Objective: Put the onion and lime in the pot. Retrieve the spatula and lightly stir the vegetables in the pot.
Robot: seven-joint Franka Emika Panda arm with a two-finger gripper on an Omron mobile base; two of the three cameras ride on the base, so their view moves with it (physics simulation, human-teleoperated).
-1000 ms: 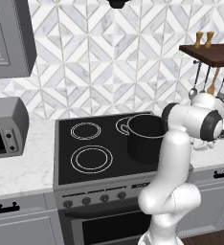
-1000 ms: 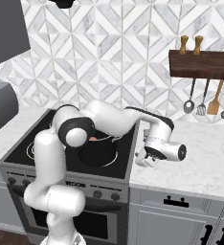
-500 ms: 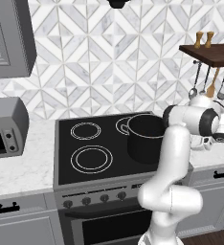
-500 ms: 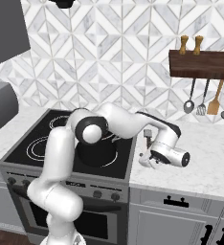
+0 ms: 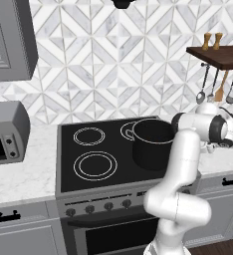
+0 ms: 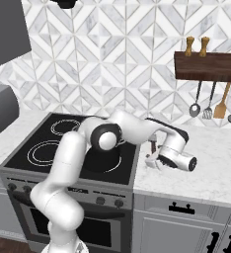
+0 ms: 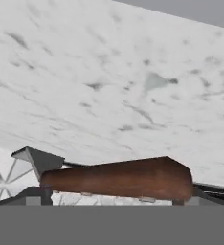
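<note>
Two dark fingers of the white arm's gripper point(image 6: 152, 160) stand apart, and we see a brown wooden bar between them. In the right base view the hand hangs just over the white marble counter point(image 6: 211, 170), right of the black glass cooktop point(image 6: 43, 143), with the fingers turned toward the stove. We cannot tell whether the tips touch the counter.

In the left base view the hand point(image 5: 227, 135) sits at the right edge, and the fingers are too small to make out there.

The tall dark grey cylindrical metal pot point(image 5: 152, 143) stands on the cooktop's right side, upright, with a thin lighter rim. In the left base view the arm's white link crosses its right flank; in the right base view the arm's elbow covers nearly all of it. We cannot see inside it from either side.

In the hand view a brown wooden bar with a rounded end point(image 7: 123, 179) lies across the lower part, with marble filling the view behind it; we cannot say what this bar belongs to.

A dark wooden wall shelf point(image 6: 209, 66) carries hanging utensils, among them a wooden spatula point(image 6: 221, 105).
</note>
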